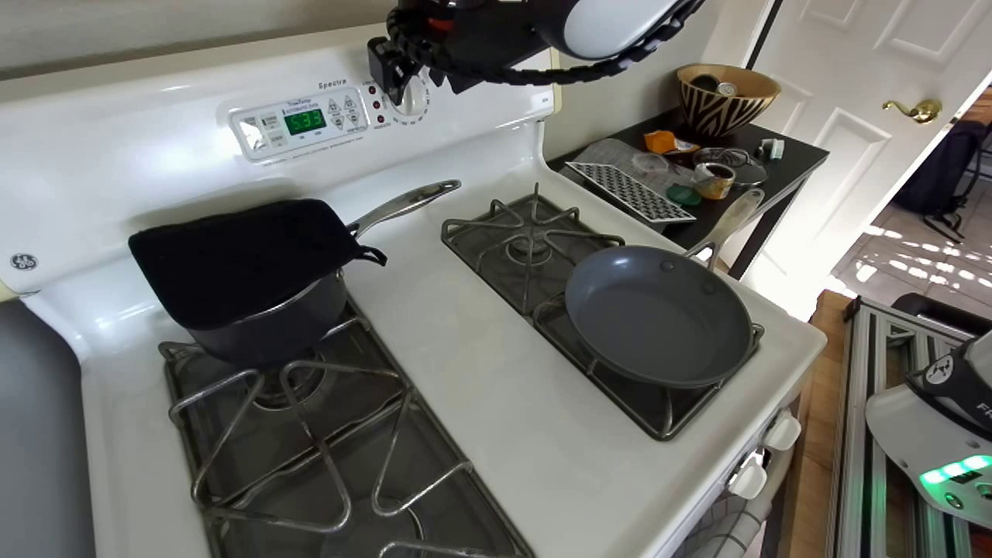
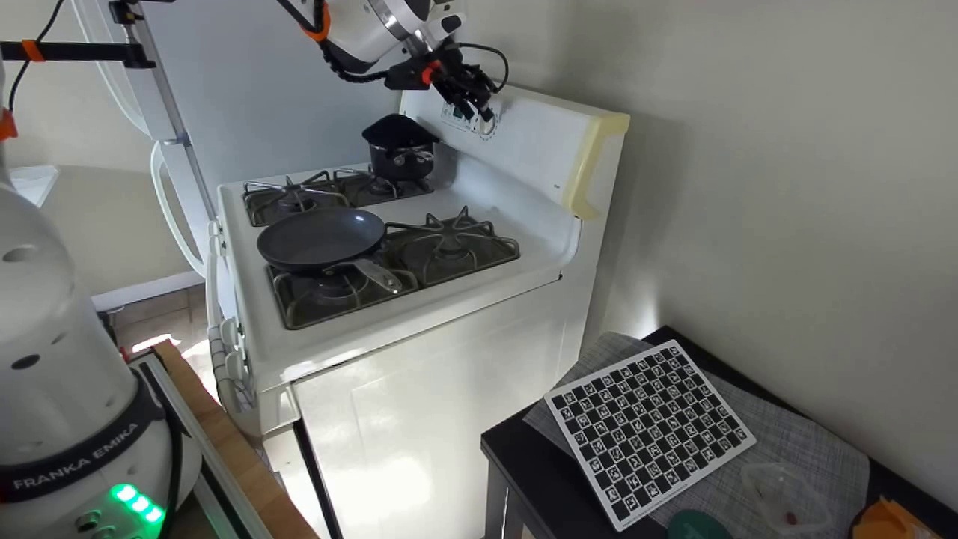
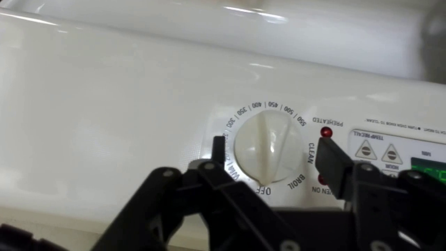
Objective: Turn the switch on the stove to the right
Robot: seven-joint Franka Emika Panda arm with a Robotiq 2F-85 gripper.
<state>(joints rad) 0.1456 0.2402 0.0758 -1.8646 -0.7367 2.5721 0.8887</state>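
The stove (image 1: 465,349) is a white gas range with a raised white back panel; it also shows in an exterior view (image 2: 419,367). Its round white oven knob (image 3: 266,146) sits beside the green display (image 1: 304,121). In the wrist view the lettering is upside down and the knob's pointer is at OFF. My gripper (image 3: 270,141) is open, one black finger on each side of the knob, with gaps between. Whether the fingertips reach the knob's depth I cannot tell. In both exterior views the gripper (image 1: 425,84) (image 2: 477,112) is at the panel, partly covering the knob (image 1: 417,97).
A dark pot (image 1: 271,333) covered by a black cloth (image 1: 240,256) stands on a back burner close to the panel. A grey frying pan (image 1: 659,318) sits on a front burner. A black side table (image 2: 516,457) holds a patterned board (image 2: 651,434) and small items.
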